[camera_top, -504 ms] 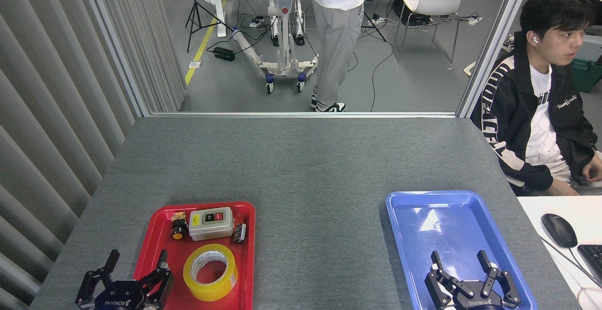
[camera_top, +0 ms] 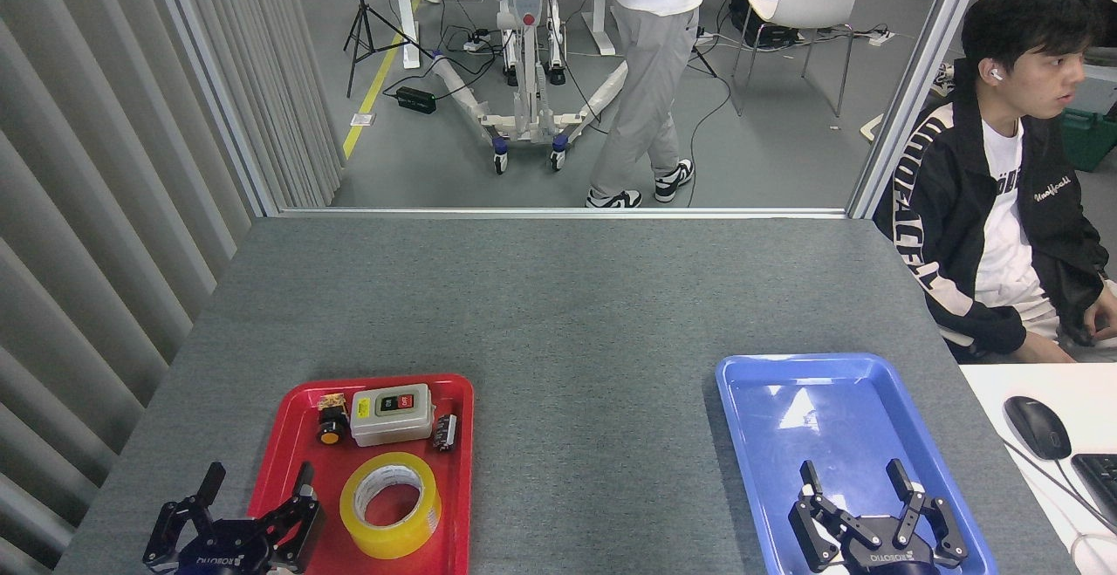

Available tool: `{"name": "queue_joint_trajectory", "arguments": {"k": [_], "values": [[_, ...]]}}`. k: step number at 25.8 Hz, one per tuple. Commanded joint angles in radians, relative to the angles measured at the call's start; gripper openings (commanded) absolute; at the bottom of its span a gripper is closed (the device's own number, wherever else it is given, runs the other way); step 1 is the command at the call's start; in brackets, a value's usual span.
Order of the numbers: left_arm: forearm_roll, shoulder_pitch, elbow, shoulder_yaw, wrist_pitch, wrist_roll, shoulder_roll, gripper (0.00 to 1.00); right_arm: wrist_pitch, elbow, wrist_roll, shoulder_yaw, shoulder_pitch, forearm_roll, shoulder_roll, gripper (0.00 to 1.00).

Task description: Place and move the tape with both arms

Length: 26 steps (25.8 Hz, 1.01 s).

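1. The tape (camera_top: 390, 505) lies flat, core hole up, at the near end of the red tray (camera_top: 292, 457) on the counter (camera_top: 567, 339).
2. The left gripper (camera_top: 255, 488), jaws spread and empty, sits just beside it; the roll is at about 3 o'clock from it.
3. The right gripper (camera_top: 860, 479), jaws also spread and empty, hangs over the blue tray (camera_top: 742, 400), well apart.
4. The left arm looks best placed to pick.
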Motion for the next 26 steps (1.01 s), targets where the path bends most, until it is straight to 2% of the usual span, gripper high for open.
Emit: {"name": "queue_joint_trajectory", "arguments": {"k": [1,11,17,26], "values": [[0.001,0.000,0.001,-0.001,-0.003,0.004,-0.002,1.00,-0.004,-0.001,0.000,0.000,0.000,0.000,0.001,1.00],[0.001,0.000,-0.001,-0.004,-0.010,0.004,-0.009,1.00,-0.007,0.000,-0.006,0.000,0.002,0.000,0.007,1.00],[0.037,-0.006,-0.001,0.042,-0.135,0.004,-0.009,1.00,-0.007,0.000,-0.008,0.000,0.002,0.002,0.015,1.00],[0.066,-0.031,0.004,0.053,-0.137,-0.002,-0.005,1.00,-0.008,0.000,-0.008,0.000,0.002,0.002,0.013,1.00]]}}
